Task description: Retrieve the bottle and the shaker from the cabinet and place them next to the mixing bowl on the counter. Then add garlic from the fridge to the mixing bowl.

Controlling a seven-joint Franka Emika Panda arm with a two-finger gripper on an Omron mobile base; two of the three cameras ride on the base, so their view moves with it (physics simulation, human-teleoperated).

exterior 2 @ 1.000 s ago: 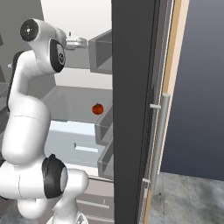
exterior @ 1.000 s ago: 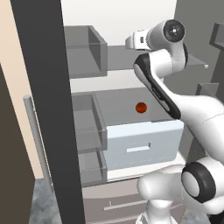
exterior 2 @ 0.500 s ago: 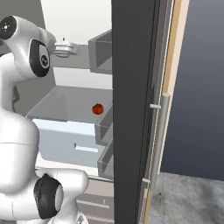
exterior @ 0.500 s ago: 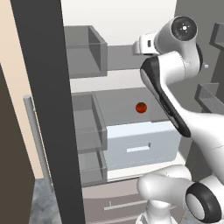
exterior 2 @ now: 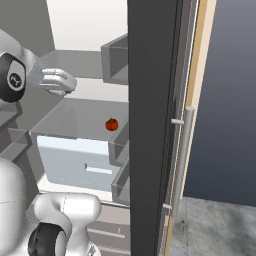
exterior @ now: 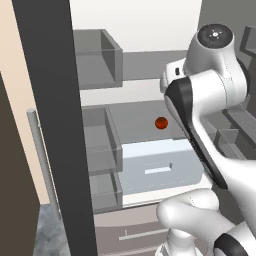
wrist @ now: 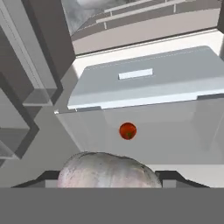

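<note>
Arm swung nearer, garlic [wrist: 107, 169] in end effector [wrist: 107, 179].

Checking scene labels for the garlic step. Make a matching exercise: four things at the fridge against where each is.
Things:
1. tomato
2. drawer
3. garlic
4. door handle

Places:
A. in the gripper
B. just under the shelf
C. on top of the shelf
D. upright along the door's edge

Pairs: 1-C, 2-B, 3-A, 4-D

A tomato [exterior: 161, 123] sits on the fridge [exterior: 150, 65] shelf above the drawer [exterior: 160, 167].
</note>
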